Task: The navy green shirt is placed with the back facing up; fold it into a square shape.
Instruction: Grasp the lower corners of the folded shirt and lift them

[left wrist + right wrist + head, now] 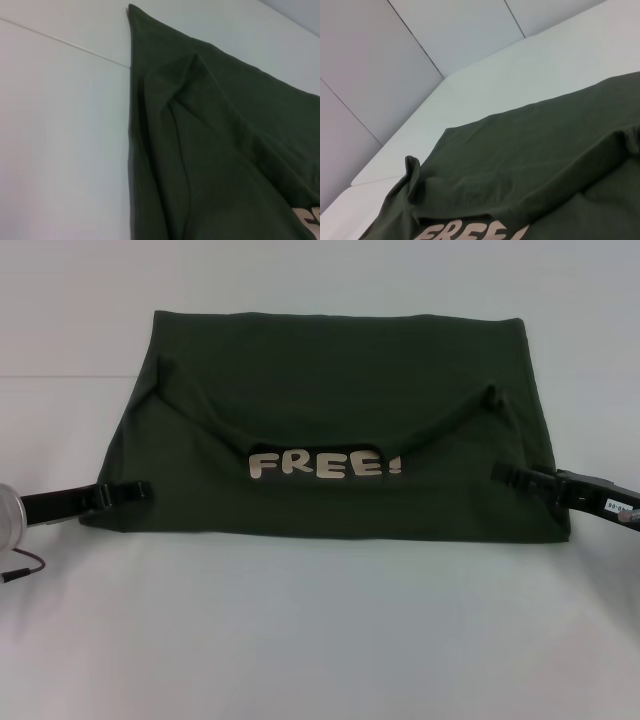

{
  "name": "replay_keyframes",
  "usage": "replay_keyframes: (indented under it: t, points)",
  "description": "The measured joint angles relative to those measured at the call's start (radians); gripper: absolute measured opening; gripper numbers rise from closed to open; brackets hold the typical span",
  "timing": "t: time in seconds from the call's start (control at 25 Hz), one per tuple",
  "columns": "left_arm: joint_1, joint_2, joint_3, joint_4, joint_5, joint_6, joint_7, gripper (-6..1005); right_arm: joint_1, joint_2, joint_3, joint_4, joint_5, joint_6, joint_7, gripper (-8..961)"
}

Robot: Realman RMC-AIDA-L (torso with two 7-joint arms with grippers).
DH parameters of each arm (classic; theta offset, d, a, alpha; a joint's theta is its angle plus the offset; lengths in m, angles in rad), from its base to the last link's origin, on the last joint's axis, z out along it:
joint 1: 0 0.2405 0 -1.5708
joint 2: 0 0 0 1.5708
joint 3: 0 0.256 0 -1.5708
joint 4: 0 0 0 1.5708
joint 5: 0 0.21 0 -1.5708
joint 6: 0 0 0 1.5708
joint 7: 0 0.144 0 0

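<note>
The dark olive-green shirt lies on the white table, folded into a wide trapezoid. Its upper part is turned down over the body toward me, so the neckline curves across the middle. The cream "FREE!" lettering shows face up below that curve. My left gripper rests low at the shirt's near left edge. My right gripper hovers over the near right edge. The left wrist view shows the shirt's left side with a raised crease. The right wrist view shows the shirt's folded layers and the top of the lettering.
A thin red and black cable hangs by my left arm at the far left. White table surface runs in front of the shirt and on both sides. A pale wall rises behind the table.
</note>
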Motion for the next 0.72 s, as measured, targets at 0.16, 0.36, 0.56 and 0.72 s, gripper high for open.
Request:
replay_keyframes:
  t: [0.16, 0.36, 0.56, 0.72]
  points:
    - [0.001, 0.000, 0.009, 0.000, 0.000, 0.001, -0.001, 663, 0.002, 0.000, 0.000, 0.000, 0.000, 0.000, 0.000, 901]
    - [0.009, -0.004, 0.010, 0.010, 0.000, -0.007, -0.004, 641, 0.004, 0.002, 0.000, 0.000, 0.000, 0.000, 0.000, 900]
    - [0.015, -0.005, 0.010, 0.023, -0.001, -0.010, 0.006, 539, 0.005, 0.002, 0.000, 0.000, 0.000, 0.000, 0.000, 900]
    - [0.016, -0.003, 0.013, 0.026, 0.001, -0.011, 0.007, 416, 0.005, 0.002, 0.000, 0.000, 0.000, 0.000, 0.000, 899]
